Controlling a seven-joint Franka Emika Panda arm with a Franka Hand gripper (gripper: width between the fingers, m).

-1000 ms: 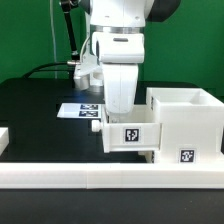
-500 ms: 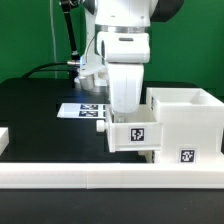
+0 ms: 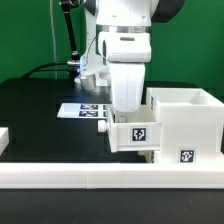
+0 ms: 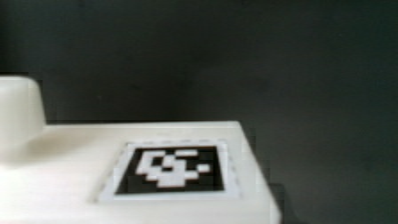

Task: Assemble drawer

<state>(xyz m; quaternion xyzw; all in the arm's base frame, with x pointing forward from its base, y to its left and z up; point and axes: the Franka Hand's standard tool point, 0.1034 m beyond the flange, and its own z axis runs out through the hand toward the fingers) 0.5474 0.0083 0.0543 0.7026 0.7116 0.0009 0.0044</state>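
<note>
I have the arm low over a tray (image 3: 135, 134), which sits against the casing (image 3: 185, 125) on its side toward the exterior view's left, with the tagged face toward the camera. The pincer (image 3: 126, 108) is buried behind the tray's wall, so I cannot tell whether it is clenched on the tray or released; the wrist view shows only a white surface with a tag (image 4: 173, 168) and dark desk (image 4: 196, 50) beyond.

My judgement: the step is feeding this tray into the casing. To do it well I would keep the tray level, line its edges square with the opening, and push slowly and straight; a tilted tray would likely jam or nudge the casing along the rail (image 3: 110, 181).

Count, as far as I can see: one casing, one tray, one marker board (image 3: 82, 110) behind the arm, one long rail in front, and a white piece (image 3: 4, 140) at the exterior view's left edge.
</note>
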